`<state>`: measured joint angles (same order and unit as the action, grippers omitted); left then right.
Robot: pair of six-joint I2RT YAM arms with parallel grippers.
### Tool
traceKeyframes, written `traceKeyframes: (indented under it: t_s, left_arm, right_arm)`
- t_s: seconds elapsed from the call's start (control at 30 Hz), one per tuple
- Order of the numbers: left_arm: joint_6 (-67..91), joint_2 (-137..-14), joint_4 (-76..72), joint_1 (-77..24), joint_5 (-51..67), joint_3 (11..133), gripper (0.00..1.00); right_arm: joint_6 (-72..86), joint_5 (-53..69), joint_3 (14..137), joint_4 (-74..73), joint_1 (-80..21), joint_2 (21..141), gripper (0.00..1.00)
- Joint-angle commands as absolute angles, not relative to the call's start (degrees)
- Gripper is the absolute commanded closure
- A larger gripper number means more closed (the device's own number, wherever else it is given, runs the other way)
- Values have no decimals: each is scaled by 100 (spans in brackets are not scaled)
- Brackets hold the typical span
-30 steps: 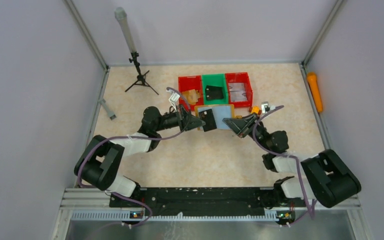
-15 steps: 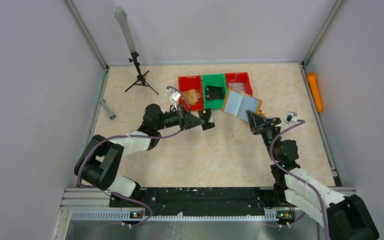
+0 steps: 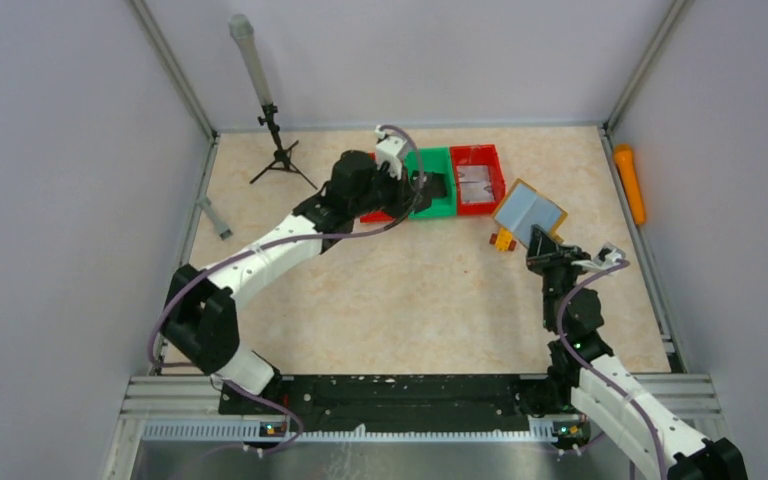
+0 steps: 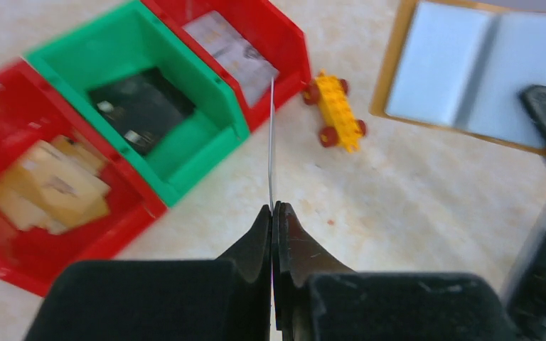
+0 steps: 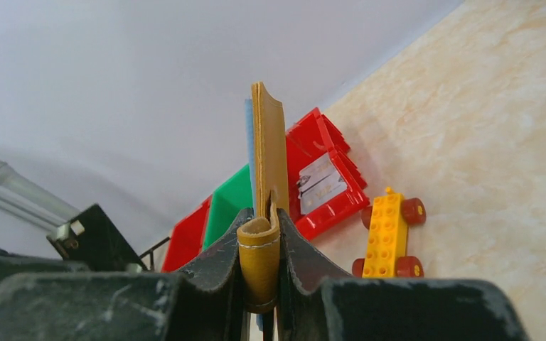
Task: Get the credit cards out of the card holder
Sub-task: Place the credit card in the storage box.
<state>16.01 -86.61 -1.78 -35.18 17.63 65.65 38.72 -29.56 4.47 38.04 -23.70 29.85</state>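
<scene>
Marbled tabletop (image 3: pixel 410 290) — leathery card holder (image 3: pixel 526 208) (unfolded)

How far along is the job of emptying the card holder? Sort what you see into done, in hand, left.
Done: tan cards lie in a red bin. In hand: the left gripper pinches one thin card edge-on, while the right gripper holds the card holder open. Left: dropping that card; whether more remain inside cannot be told.

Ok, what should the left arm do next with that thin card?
Probably lower over the red and green plastic bins and open the left tool, dropping the thin card. It's pinched edge-on above them, and the right tool holds the mustard-brown leather wallet aloft.
</scene>
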Motion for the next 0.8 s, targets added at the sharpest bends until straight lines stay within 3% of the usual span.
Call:
traceKeyframes:
  t_s: [0.0, 0.17, 0.37, 0.77]
  left_arm:
    - [-142, -9389, 1364, -4076, -464, 7783, 100]
    - [-1497, -10377, 1979, -4410, -1555, 9065, 100]
    - [-2426, -11211, 2098, -4447, -1942, 9934, 100]
    - [-4220, -12268, 882, -4587, -2594, 10447, 100]
  right_arm:
    - [3787, -3323, 423, 3720, -2333, 2786, 100]
    - [3827, -3417, 374, 3681, -2329, 2638, 100]
    - [3881, -3545, 310, 3609, -2335, 2436, 100]
    - [3898, -3747, 272, 3610, -2332, 2487, 100]
